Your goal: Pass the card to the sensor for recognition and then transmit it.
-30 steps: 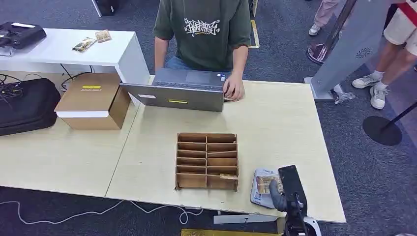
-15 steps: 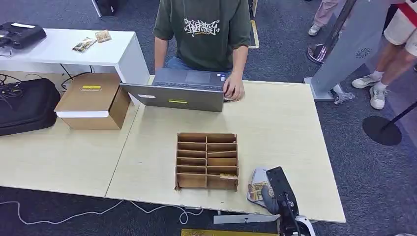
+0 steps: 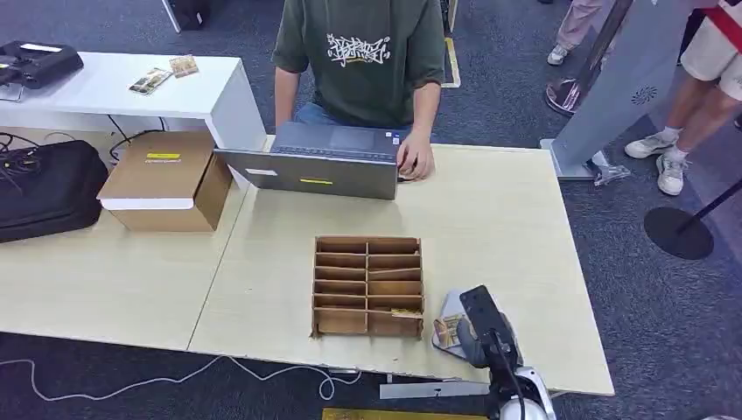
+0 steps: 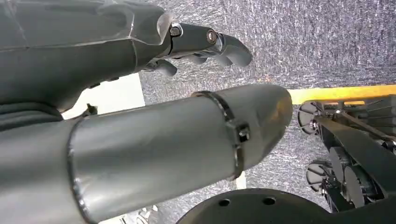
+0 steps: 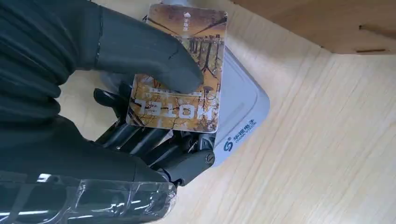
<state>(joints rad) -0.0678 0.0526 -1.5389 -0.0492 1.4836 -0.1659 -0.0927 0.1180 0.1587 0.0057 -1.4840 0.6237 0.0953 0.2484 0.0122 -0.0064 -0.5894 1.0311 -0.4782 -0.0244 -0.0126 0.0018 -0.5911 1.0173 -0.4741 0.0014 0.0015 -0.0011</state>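
Table (image 3: 490, 227): pale wood, grey sensor (image 5: 240, 109) lying flat.
Right hand (image 5: 140, 102): thumb pinches card (image 5: 180, 70) over sensor.
Left hand (image 4: 205, 44): fingers open, holding nothing.

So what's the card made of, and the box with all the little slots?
The card looks like smooth plastic: thin, stiff, with a printed picture and a slight sheen. The box with slots looks like thin brown wood board, matte, with thin cut dividers. The grey pad under the card seems to be hard plastic.
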